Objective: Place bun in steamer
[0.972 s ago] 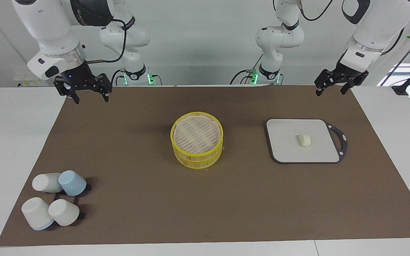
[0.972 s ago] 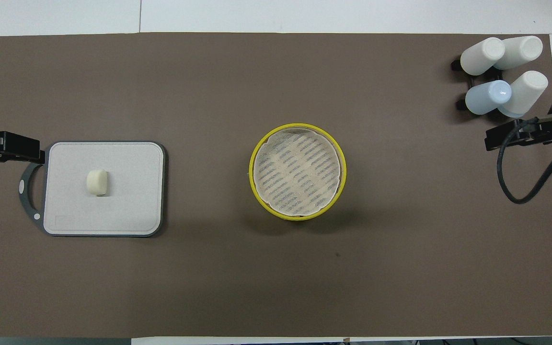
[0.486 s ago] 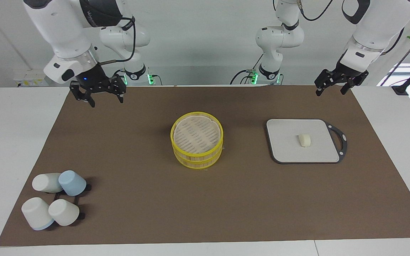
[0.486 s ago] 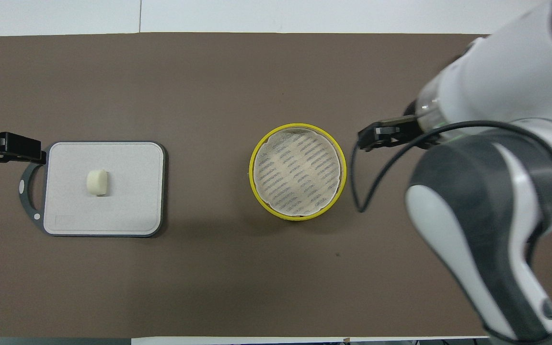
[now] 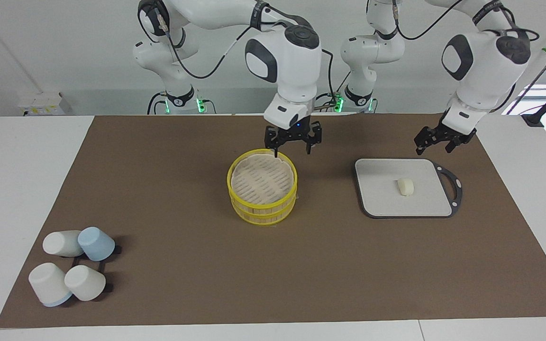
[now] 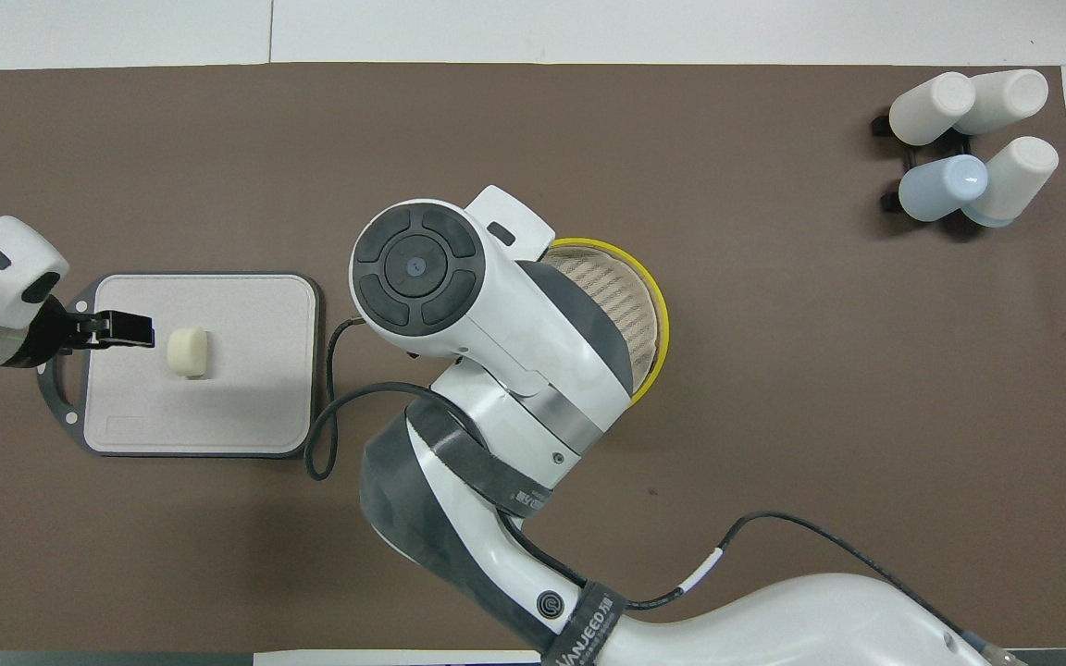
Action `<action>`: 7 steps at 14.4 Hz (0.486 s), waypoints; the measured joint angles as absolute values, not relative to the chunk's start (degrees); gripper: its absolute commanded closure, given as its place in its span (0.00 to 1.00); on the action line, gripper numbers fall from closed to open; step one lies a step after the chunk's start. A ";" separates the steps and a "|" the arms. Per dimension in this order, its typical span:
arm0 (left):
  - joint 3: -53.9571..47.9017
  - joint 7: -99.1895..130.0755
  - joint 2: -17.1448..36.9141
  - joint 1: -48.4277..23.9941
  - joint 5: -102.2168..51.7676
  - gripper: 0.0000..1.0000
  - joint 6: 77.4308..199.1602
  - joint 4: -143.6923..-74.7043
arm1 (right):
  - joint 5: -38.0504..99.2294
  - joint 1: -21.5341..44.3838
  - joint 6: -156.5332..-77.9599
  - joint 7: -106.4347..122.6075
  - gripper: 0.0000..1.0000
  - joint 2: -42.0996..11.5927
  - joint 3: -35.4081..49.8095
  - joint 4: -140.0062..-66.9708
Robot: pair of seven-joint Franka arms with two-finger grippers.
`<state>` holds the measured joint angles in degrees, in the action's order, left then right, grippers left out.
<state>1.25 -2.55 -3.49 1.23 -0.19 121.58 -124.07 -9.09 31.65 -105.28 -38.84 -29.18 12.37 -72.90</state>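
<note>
the bun (image 5: 405, 186) lies on the grey board (image 5: 377, 199), well apart from the lidded steamer (image 5: 262, 186) at mid-surface. the right pincer (image 5: 292, 142) hangs spread over the steamer's rim, likely to lift the lid. the left pincer (image 5: 436, 142), empty and spread, hovers over the board's handle end, likely for the bun.

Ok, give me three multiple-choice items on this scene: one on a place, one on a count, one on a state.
1. Where is the bun?
A. in the steamer
B. on the grey board
C. among the cups

2. How many cups stand at the right arm's end?
A. two
B. four
C. six

3. What is the lid doing?
A. on the steamer
B. lying on the mat
C. held by a gripper

B: the bun lies on the grey board.
B: three white, one blue.
A: it covers the steamer, with the right gripper over its rim.
</note>
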 measured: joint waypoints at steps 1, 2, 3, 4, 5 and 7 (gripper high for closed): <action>1.21 -2.58 -2.73 1.23 -0.19 0.00 125.73 -127.22 | -9.10 31.34 -107.61 -38.83 0.00 -29.53 12.14 -74.71; 1.05 -2.59 -1.77 1.20 -0.19 0.00 129.22 -129.68 | -9.10 30.92 -110.54 -38.83 0.00 -29.57 12.04 -77.31; 0.85 -2.59 -0.61 1.15 -0.19 0.00 132.37 -131.56 | -9.10 30.53 -113.92 -38.83 0.00 -29.42 12.02 -80.42; 0.69 -2.59 0.46 1.12 -0.19 0.00 134.63 -132.58 | -9.10 30.39 -116.15 -38.85 0.00 -29.14 12.02 -82.82; 0.58 -2.59 1.47 1.10 -0.19 0.00 136.63 -133.25 | -9.10 30.42 -117.18 -38.96 0.00 -28.78 12.05 -84.54; 0.47 -2.67 2.88 1.05 -0.19 0.08 139.32 -133.81 | -9.10 30.76 -117.60 -39.27 0.01 -27.72 12.22 -86.70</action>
